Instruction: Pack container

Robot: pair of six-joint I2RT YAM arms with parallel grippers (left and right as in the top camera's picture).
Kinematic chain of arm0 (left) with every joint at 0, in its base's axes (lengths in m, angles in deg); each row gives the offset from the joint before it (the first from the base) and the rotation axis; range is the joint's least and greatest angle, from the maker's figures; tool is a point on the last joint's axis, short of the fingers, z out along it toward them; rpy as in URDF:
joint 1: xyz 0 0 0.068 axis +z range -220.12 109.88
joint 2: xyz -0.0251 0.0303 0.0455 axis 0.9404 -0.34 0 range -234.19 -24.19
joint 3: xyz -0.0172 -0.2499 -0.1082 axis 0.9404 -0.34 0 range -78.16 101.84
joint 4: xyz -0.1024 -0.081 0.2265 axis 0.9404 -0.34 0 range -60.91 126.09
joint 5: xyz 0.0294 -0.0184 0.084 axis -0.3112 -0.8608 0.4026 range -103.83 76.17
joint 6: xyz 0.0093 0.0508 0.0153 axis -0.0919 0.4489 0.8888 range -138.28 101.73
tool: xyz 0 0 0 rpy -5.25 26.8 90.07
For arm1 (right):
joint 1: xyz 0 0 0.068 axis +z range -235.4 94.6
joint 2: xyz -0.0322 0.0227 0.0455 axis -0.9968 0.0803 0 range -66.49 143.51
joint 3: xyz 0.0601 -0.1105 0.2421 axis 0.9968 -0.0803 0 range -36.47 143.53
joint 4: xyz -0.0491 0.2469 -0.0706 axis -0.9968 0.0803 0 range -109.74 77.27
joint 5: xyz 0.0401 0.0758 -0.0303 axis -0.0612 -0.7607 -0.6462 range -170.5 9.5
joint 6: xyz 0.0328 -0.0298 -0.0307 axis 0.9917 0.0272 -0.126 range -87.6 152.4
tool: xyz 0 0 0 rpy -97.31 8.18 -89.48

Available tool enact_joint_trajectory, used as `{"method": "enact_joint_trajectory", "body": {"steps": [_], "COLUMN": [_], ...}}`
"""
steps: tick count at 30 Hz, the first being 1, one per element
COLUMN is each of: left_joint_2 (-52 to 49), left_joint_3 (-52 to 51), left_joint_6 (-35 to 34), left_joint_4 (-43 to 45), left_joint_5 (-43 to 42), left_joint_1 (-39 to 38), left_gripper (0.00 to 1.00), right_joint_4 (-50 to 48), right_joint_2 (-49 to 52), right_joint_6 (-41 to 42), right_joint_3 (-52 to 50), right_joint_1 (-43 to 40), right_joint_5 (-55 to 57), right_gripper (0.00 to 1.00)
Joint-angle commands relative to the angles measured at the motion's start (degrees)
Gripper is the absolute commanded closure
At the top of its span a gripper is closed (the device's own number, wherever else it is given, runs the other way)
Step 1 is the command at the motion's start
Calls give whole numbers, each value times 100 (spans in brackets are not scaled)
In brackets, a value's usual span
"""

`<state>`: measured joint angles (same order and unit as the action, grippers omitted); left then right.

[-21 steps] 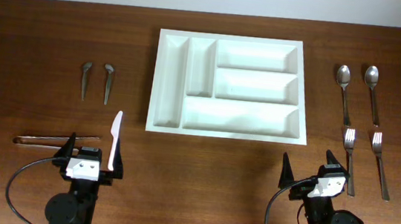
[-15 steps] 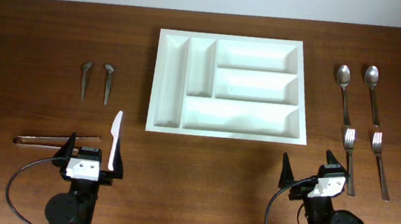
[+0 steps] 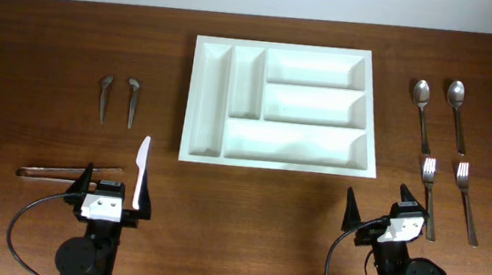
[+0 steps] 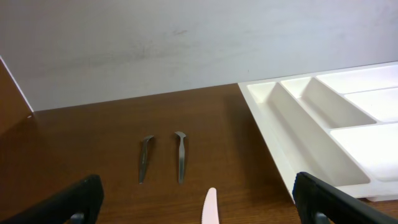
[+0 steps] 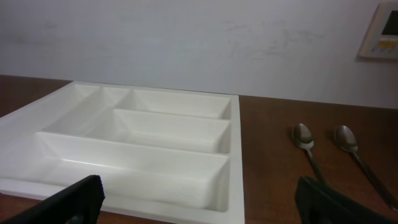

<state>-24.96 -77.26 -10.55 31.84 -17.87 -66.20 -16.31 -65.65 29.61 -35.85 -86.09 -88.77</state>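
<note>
The container (image 3: 276, 165), a white cutlery tray with five empty compartments, lies at the table's centre back. It also shows in the left wrist view (image 4: 273, 134) and the right wrist view (image 5: 235, 155). My left gripper (image 3: 114, 188) (image 4: 193, 202) is open and empty at the front left, with a white plastic knife (image 3: 140, 172) (image 4: 211, 208) lying between its fingers. My right gripper (image 3: 376, 211) (image 5: 202, 202) is open and empty at the front right, facing the tray's near right corner.
Two short metal utensils (image 3: 103, 98) (image 3: 132, 103) lie left of the tray and show in the left wrist view (image 4: 144, 158) (image 4: 181, 155). Metal tongs (image 3: 68, 172) lie by the left gripper. Two spoons (image 3: 422, 115) (image 3: 456, 114) and two forks (image 3: 427, 198) (image 3: 465, 202) lie on the right.
</note>
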Motion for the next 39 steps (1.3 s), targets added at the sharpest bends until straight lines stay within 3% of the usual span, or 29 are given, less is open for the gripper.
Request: {"method": "enact_joint_trajectory", "body": {"steps": [1, 18, 25, 33, 36, 39], "left_joint_2": [48, 48, 48, 48, 48, 48], "left_joint_3": [-42, -42, -42, -42, -42, -42], "left_joint_6": [57, 57, 57, 57, 57, 57], "left_joint_4": [-4, -4, -4, -4, -4, -4], "left_joint_5": [24, 24, 24, 24, 26, 24], "left_joint_1": [-11, -11, -11, -11, -11, -11], "left_gripper": [1, 1, 1, 1, 1, 1], "right_joint_4": [28, 24, 7, -431, -881, -734], "right_joint_2": [-37, -37, -37, -37, -37, -35], "right_joint_6": [22, -9, 376, 2269, 2299, 2166], "right_joint_3": [-31, -31, -31, -28, 138, 592], "right_joint_1": [31, 31, 31, 31, 31, 31], "right_joint_5": [7, 74, -278, -1611, -2295, -2345], "right_gripper": [1, 1, 1, 1, 1, 1]}}
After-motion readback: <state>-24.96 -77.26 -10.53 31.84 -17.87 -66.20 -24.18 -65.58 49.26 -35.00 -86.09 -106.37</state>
